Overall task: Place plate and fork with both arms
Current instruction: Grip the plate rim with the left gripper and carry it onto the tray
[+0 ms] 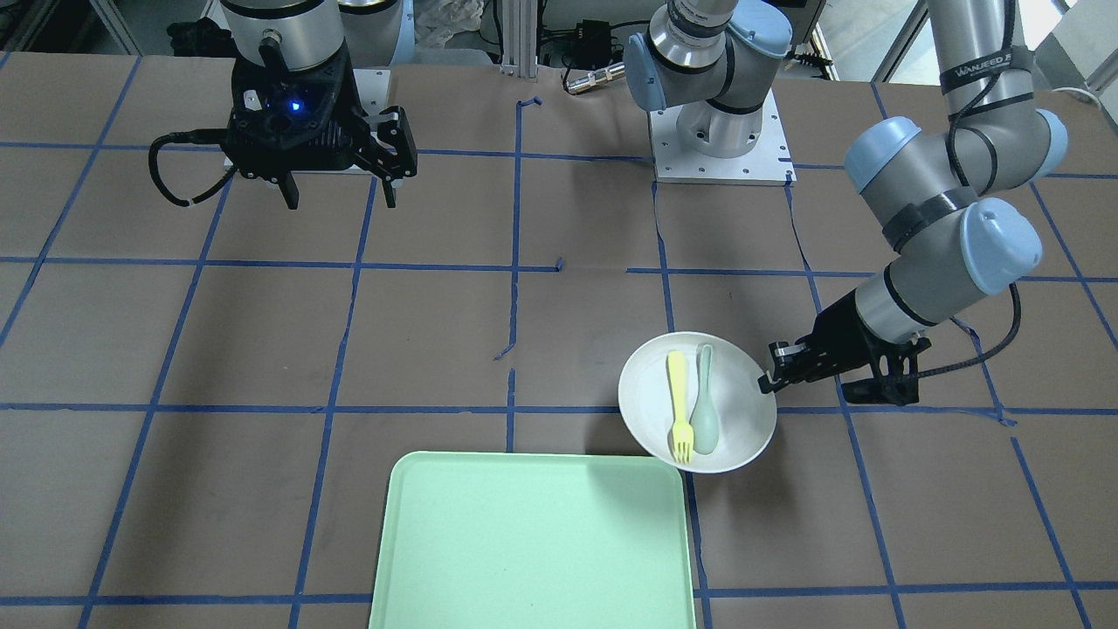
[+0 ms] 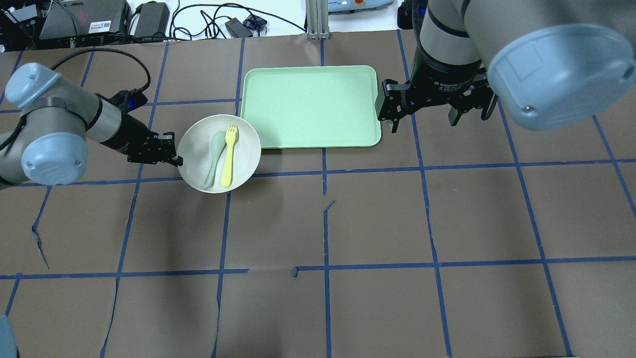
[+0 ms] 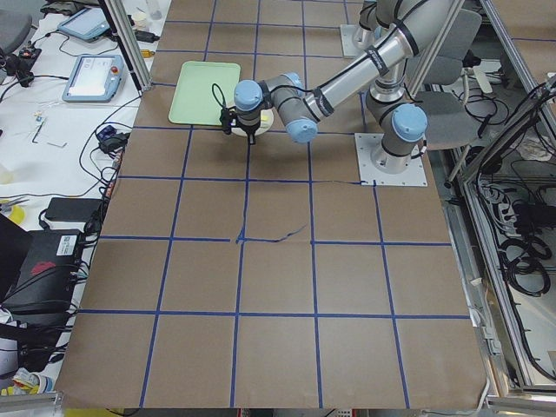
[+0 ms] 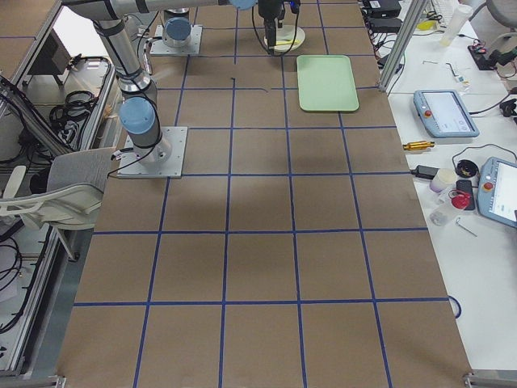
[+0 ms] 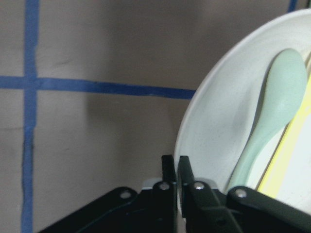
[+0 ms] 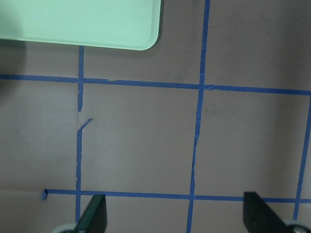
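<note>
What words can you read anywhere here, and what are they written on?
"WANJEED": on the black strap around the left arm; further letters unreadable.
White sticker on a black device behind the table: too small to read.

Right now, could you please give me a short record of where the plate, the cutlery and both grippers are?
plate: white, at the tray's corner, held by its rim
fork: yellow, lying on the plate
spoon: grey-green, on the plate beside the fork
tray: mint-green, flat on the table
left gripper: shut on the plate's rim
right gripper: open, holding nothing, above the table at the tray's other side
</note>
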Available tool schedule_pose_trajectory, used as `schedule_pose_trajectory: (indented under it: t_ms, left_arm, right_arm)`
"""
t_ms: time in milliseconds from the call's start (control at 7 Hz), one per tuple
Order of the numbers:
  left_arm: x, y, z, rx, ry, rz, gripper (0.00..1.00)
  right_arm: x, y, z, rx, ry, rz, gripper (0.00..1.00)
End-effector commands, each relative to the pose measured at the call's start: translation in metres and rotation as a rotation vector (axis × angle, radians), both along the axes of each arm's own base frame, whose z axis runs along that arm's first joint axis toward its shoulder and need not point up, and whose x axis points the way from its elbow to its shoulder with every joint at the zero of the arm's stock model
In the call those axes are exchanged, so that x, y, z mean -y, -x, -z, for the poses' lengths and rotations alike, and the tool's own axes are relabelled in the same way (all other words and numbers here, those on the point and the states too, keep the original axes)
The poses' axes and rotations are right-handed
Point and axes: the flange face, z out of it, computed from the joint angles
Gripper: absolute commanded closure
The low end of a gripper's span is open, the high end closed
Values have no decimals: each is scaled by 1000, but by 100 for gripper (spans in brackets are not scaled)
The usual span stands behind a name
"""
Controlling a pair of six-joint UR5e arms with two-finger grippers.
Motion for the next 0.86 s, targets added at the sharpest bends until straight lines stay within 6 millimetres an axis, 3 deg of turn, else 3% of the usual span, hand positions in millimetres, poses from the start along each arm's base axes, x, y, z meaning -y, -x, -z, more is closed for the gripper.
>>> schedule_pose_trajectory:
  t_ms: [0, 143, 286, 571, 714]
  left_arm:
    - [107, 96, -5, -16, 15, -26, 100]
    - [142, 133, 9, -18, 7, -39, 100]
    - [158, 166, 23, 10, 3, -24, 100]
    - [167, 189, 50, 20, -20, -15, 97]
    - [167, 187, 53, 38, -19, -11, 68]
  right_arm:
    - [0, 0, 1, 1, -1, 1, 0]
    - [0, 0, 1, 1, -1, 0, 0]
    - [0, 0, 1, 1, -1, 1, 0]
    - [0, 0, 0, 1, 0, 1, 0]
    - [0, 0, 0, 0, 2, 0, 0]
